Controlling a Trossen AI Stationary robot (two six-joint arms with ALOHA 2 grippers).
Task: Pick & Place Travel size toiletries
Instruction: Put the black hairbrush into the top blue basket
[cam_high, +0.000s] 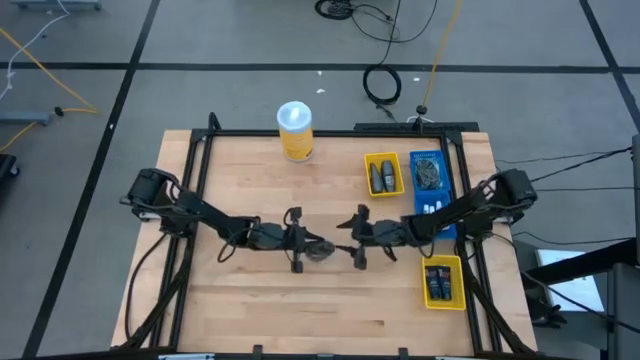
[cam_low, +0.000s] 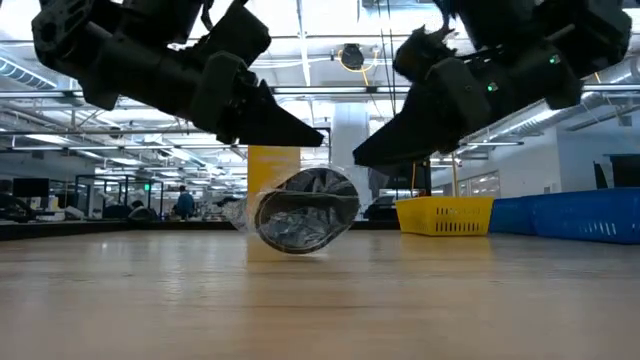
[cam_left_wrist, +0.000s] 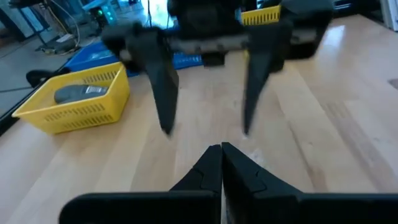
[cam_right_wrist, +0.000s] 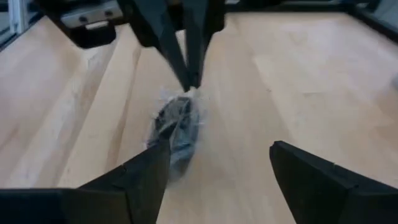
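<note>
Left gripper (cam_high: 306, 243) pinches the round pouch (cam_low: 303, 211) (standing on edge, clear-wrapped); right gripper (cam_high: 352, 243) spread.

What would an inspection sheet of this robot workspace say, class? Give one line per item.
Surface: wooden table, bare at the front.
Job's things: clear-wrapped grey pouch at mid-table, standing on edge; more toiletries in two yellow trays and a blue tray.
Clutter: yellow canister with white lid, at the back.
Grippers: left gripper shut on the pouch wrapping; right gripper open, facing it.
Cables: black and yellow cables on the floor behind.
Surroundings: open hall with desks; a person far off.
</note>
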